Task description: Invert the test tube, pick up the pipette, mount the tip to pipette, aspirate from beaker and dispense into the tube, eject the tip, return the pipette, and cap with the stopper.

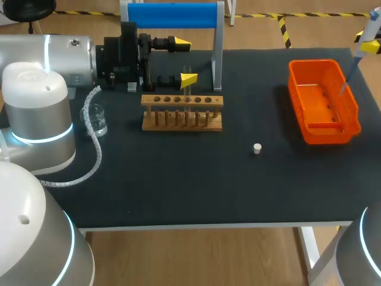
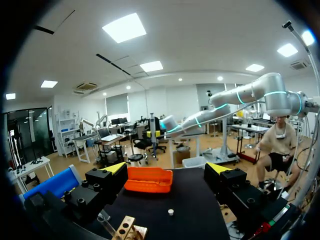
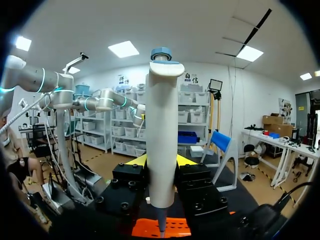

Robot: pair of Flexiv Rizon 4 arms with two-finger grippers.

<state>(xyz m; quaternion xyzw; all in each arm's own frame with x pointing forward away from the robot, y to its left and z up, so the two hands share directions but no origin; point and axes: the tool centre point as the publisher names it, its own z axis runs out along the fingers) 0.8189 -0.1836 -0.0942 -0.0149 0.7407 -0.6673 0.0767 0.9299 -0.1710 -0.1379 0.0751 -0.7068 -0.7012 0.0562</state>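
Black table (image 1: 178, 190), two arms, lab kit. Items:

1. Right claw (image 3: 161, 162): fingers clamped from both sides on white-and-grey plastic pipette (image 3: 161, 125). Pipette's long axis runs roughly upright thru the fingers, plunger end above, nozzle end below.
2. Orange plastic basket (image 1: 352, 101): directly under right claw and nozzle. Contents: can't tell. We judge tip ejection is the step in hand, and it turns on the nozzle pointing down into this basket.
3. Left claw (image 1: 186, 61): fingers wide apart, holding nothing.
4. Wooden tube rack (image 1: 181, 122): just below left claw. Holds one clear glass test tube (image 1: 187, 98), upright, ungripped. Other holes look vacant.
5. Small clear glass beaker (image 1: 98, 121): behind left claw, beside its arm. Fill level unreadable.
6. Small white stopper (image 1: 257, 148): loose on table ahead of left claw, btwn rack and basket. Left claw is nearer, by our reckoning.
7. Blue-topped grey stand (image 1: 172, 15): beside left claw, well apart from right claw. Prob. the pipette's return spot.
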